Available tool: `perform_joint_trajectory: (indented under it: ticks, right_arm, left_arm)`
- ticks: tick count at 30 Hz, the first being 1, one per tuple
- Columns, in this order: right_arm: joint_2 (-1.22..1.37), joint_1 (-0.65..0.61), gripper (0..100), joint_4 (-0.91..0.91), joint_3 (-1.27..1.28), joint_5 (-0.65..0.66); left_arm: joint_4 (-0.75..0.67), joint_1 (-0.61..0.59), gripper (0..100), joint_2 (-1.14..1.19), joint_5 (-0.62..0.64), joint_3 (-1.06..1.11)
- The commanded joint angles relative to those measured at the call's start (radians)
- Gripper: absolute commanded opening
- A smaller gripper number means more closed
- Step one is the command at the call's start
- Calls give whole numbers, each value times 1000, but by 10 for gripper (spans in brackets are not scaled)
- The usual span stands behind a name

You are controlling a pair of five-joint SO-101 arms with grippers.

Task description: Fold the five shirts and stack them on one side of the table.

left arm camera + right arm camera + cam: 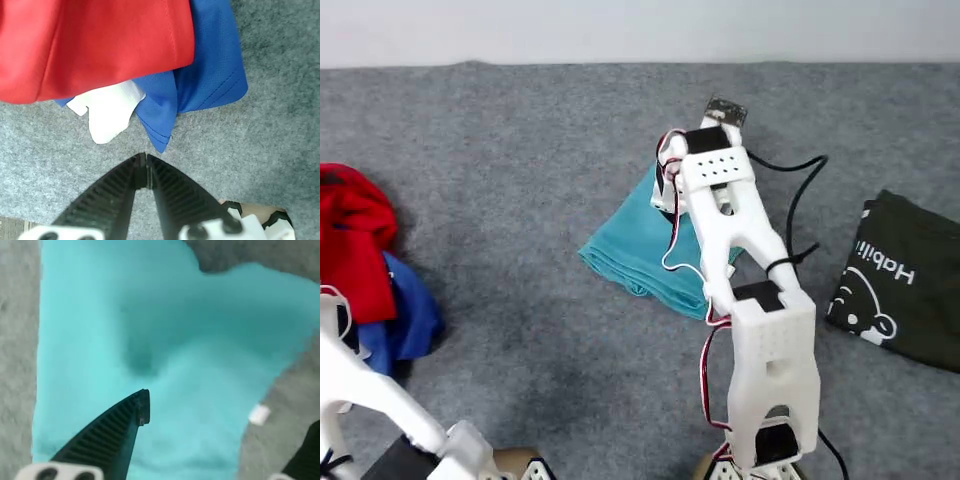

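**Shirt folding: teal item under the gripper, four others waiting**

1. Grey carpet-like surface (520, 150): carries all the items.
2. White right arm (740, 250): stretched over the middle of the surface. Its fingers (127, 427) are spread wide just above item 3, gripping nothing.
3. Teal cloth shirt (635, 245): mid-surface, doubled over with layered edges showing. Judged the current piece, partly folded. The next move calls for lowering onto an edge and closing on the cloth without dragging the layers apart.
4. Dark green cloth shirt (910, 290): at the edge on the right arm's side. It has white lettering and a bear figure, not transcribed.
5. Red cloth shirt (350, 240): heaped at the opposite edge, apparently unfolded, lying over item 6.
6. Blue mesh shirt (410, 310).
7. White cloth piece (107, 107): peeking out from under the red.
8. Left arm's fingers (146, 172): pressed together, empty, near that heap.
9. Small white tag (259, 414): at the teal hem, unreadable.
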Motion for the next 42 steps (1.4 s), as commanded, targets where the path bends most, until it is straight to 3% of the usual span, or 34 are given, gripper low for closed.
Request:
perform_joint_trajectory:
  ticks: [1, 13, 15, 22, 27, 37, 42]
  right_arm:
    - [24, -4, 456, -88, -61, -29]
    - [206, -16, 448, -130, -61, -126]
    - [214, -15, 400, -116, -61, -141]
    - [214, -12, 96, -87, -61, -127]
    - [208, -10, 8, -51, -61, -41]
    - [-59, 58, 9, 104, -61, 196]
    - [-196, 113, 9, 216, -61, 480]
  left_arm:
    - [-8, 9, 6, -32, 6, -7]
    - [-9, 9, 6, -32, 6, -7]
    - [-11, 9, 6, -32, 6, -7]
    - [-11, 9, 6, -32, 6, -7]
    - [-12, 9, 6, -32, 6, -7]
    - [-9, 9, 6, -32, 6, -7]
    - [-9, 9, 6, -32, 6, -7]
